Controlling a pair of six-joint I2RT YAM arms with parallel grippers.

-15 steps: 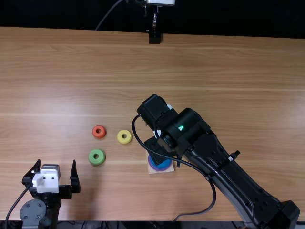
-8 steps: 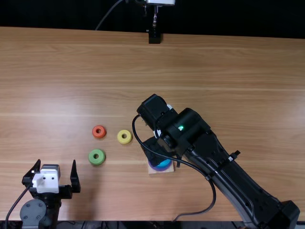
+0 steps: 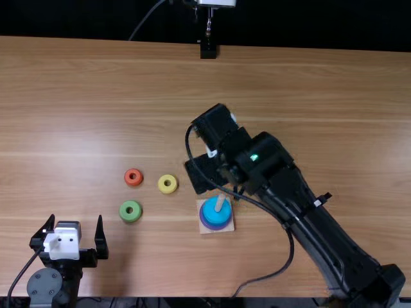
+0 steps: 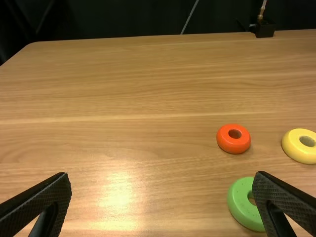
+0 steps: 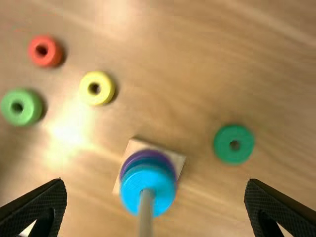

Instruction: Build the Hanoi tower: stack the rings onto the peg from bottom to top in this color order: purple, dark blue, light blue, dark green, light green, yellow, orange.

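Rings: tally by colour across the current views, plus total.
Purple ring: 1
Dark blue ring: 1
Light blue ring: 1
Dark green ring: 1
Light green ring: 1
Yellow ring: 1
Orange ring: 1
Total: 7

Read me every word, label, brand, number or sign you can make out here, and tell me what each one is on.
There is no text that I can read.
Orange ring, yellow ring, light green ring, dark green ring: no lettering visible.
Small white patch on the right arm: too small to tell whether it carries print.
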